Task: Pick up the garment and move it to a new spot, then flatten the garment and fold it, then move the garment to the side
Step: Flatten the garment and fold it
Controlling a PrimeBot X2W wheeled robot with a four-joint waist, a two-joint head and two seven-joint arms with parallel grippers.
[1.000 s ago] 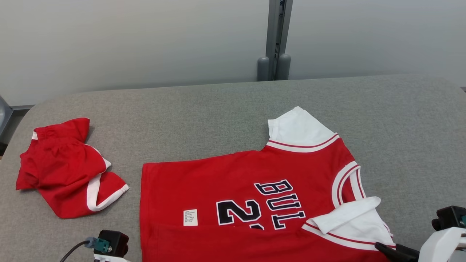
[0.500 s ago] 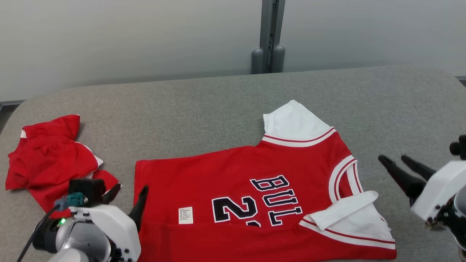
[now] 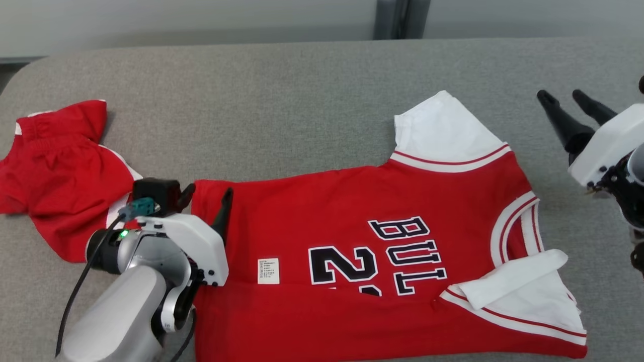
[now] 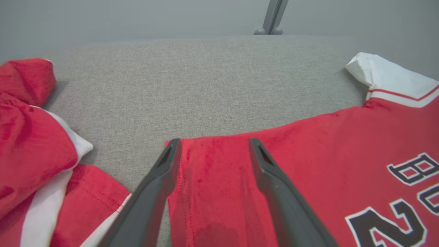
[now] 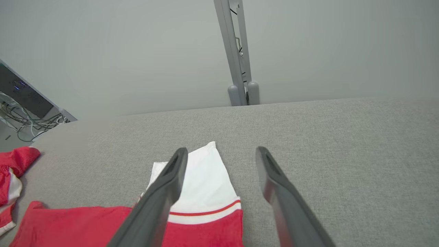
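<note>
The garment, a red jersey with white sleeves and dark lettering, lies spread on the grey table, its near edge folded over. My left gripper hovers open over the jersey's far left hem corner. In the left wrist view the left gripper has its fingers either side of that corner of the jersey, with nothing held. My right gripper stands open over bare table to the right of the far white sleeve. The right wrist view shows the right gripper beside that sleeve.
Crumpled red shorts with white trim lie at the table's left end, close to my left gripper, and appear as the shorts in the left wrist view. A grey post rises behind the table's far edge. Cables hang at the far left.
The camera has tilted down. My left arm came up from the near edge to the jersey's left hem corner. My right gripper moved from the near sleeve out past the far sleeve.
</note>
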